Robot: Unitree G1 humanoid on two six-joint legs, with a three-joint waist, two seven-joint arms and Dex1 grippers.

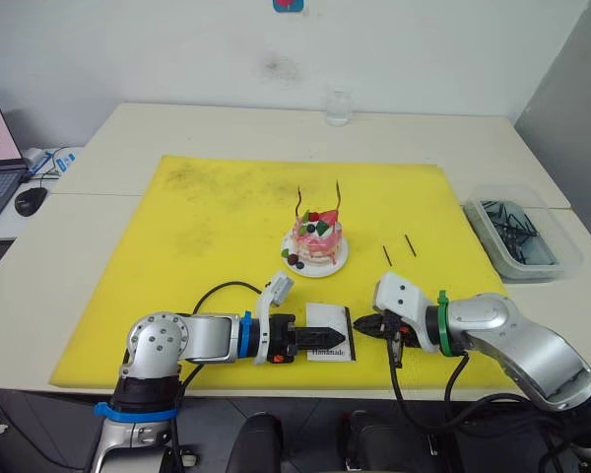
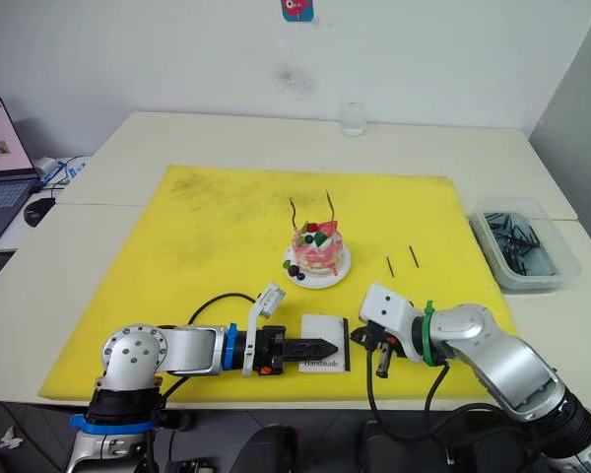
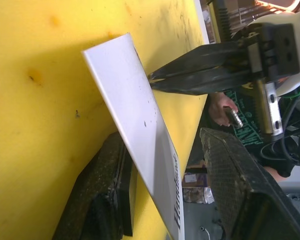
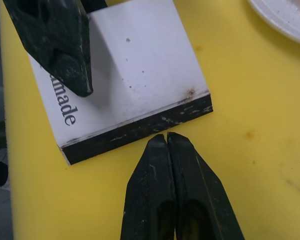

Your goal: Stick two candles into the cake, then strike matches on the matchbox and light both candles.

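Looking from the head, we see candles [image 1: 338, 196] in the cake [image 1: 317, 240], matches [image 1: 410, 244] loose beside it. Left wrist: left end effector [image 3: 165, 200] spread around the matchbox [image 3: 140, 125]. Right wrist: right end effector [image 4: 167, 137] closed, empty, just off the matchbox's black strip.

Both arms reach inward, low over the near edge of the worktop [image 1: 128, 296], forearms nearly level and pointing at each other. The left tool [image 1: 305, 345] has its fingers [image 3: 107, 200] spread apart, one on each side of a flat box. The right tool [image 4: 167, 137] faces it, fingertips pressed together.
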